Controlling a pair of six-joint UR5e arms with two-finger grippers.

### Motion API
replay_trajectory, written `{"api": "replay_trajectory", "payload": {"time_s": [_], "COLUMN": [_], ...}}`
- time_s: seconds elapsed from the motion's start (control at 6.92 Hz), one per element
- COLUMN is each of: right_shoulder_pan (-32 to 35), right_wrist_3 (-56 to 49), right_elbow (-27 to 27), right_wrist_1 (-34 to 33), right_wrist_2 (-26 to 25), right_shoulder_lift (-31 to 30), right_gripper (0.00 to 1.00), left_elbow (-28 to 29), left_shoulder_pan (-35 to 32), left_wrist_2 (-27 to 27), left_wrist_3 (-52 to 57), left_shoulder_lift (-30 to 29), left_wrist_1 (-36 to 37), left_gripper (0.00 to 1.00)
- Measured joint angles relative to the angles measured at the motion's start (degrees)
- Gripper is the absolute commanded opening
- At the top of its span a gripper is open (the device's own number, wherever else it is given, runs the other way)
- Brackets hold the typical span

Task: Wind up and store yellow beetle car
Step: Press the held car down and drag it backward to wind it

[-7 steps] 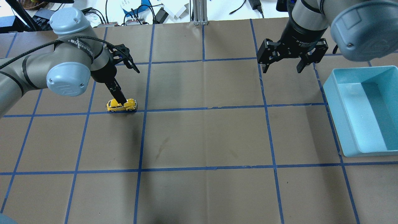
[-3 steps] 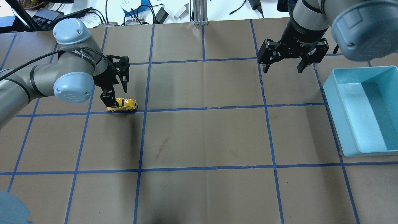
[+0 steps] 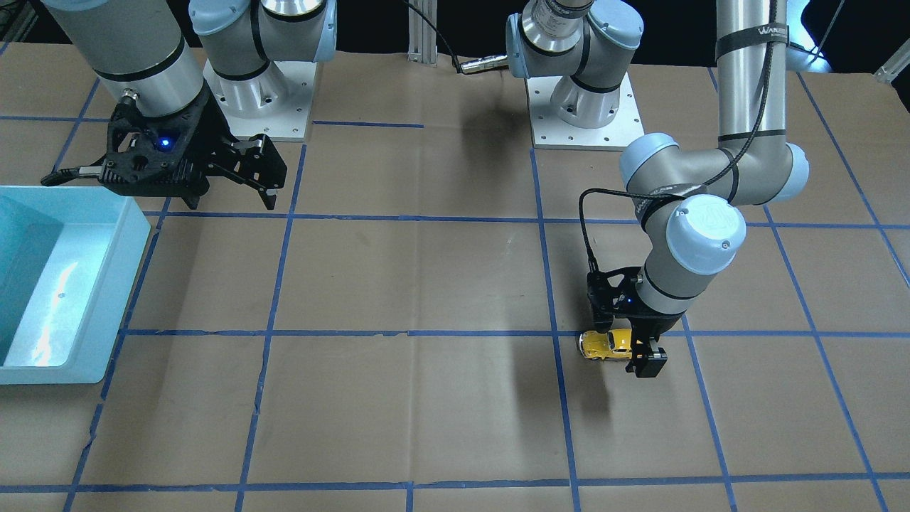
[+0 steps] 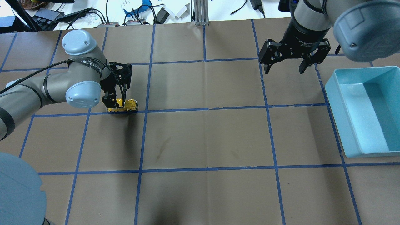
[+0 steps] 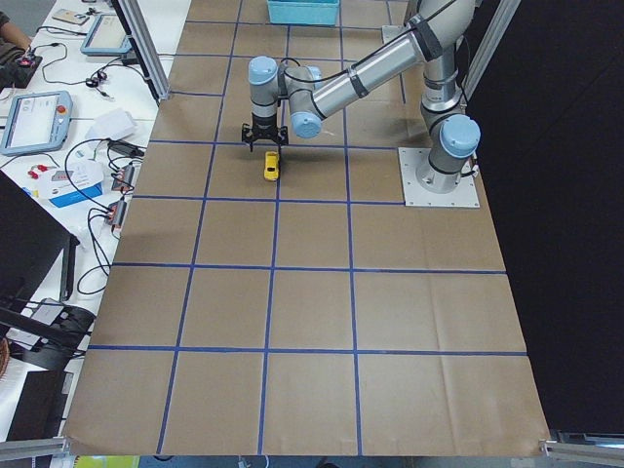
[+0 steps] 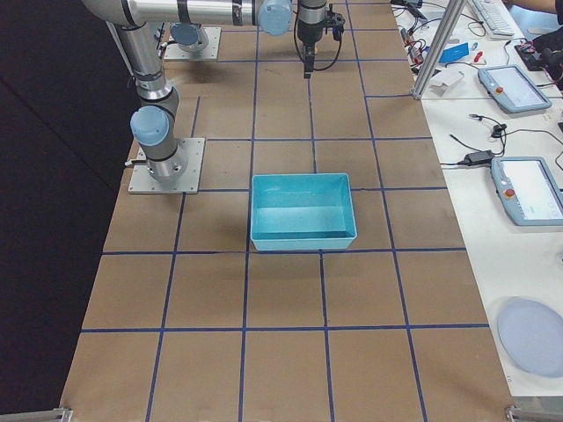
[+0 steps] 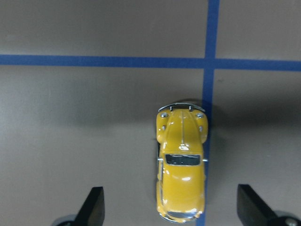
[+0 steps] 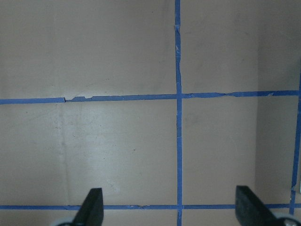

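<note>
The yellow beetle car [image 4: 123,105] stands on its wheels on the brown paper, on a blue tape line left of the centre. It also shows in the front view [image 3: 604,344], the left side view [image 5: 271,168] and the left wrist view [image 7: 181,165]. My left gripper [image 4: 116,100] is open and low over the car's rear half, one finger on each side, not touching it [image 7: 171,209]. My right gripper [image 4: 284,69] is open and empty, high over the far right of the table, with only paper below it [image 8: 171,209].
A light blue bin [image 4: 336,118] stands empty at the right edge of the table; it also shows in the front view [image 3: 106,299] and the right side view [image 6: 303,211]. Blue tape lines divide the paper into squares. Cables and gear lie beyond the far edge.
My left wrist has turned and swung in, so its fingers now straddle the car's rear instead of one finger lying over it. The car and the right arm have not moved.
</note>
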Motion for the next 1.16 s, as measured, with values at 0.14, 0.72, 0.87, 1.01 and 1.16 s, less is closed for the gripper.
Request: {"api": "replay_trajectory", "payload": {"time_s": [0.14, 0.72, 0.87, 1.01, 1.16], "right_shoulder_pan": [0.0, 0.0, 0.0, 0.1, 0.2], "right_wrist_3": [0.0, 0.0, 0.0, 0.0, 0.1], "right_elbow": [0.0, 0.0, 0.0, 0.0, 0.0], "right_wrist_1": [0.0, 0.0, 0.0, 0.0, 0.0], "right_wrist_2": [0.0, 0.0, 0.0, 0.0, 0.0], "right_shoulder_lift": [0.0, 0.0, 0.0, -0.1, -0.1], "right_gripper": [1.00, 1.00, 1.00, 1.00, 1.00], "left_elbow": [-1.0, -1.6, -1.5, -1.5, -1.4], "left_shoulder_pan": [0.1, 2.4, 2.6, 2.6, 2.7], "left_wrist_2": [0.0, -0.5, -1.1, -2.0, -2.4], "left_wrist_3": [0.2, -2.1, -2.3, -2.4, -2.3], "left_shoulder_lift": [-0.3, -1.9, -2.2, -2.4, -2.4], "left_wrist_1": [0.6, 2.2, 2.3, 2.4, 2.4], "left_gripper": [0.94, 0.66, 0.43, 0.35, 0.34]}}
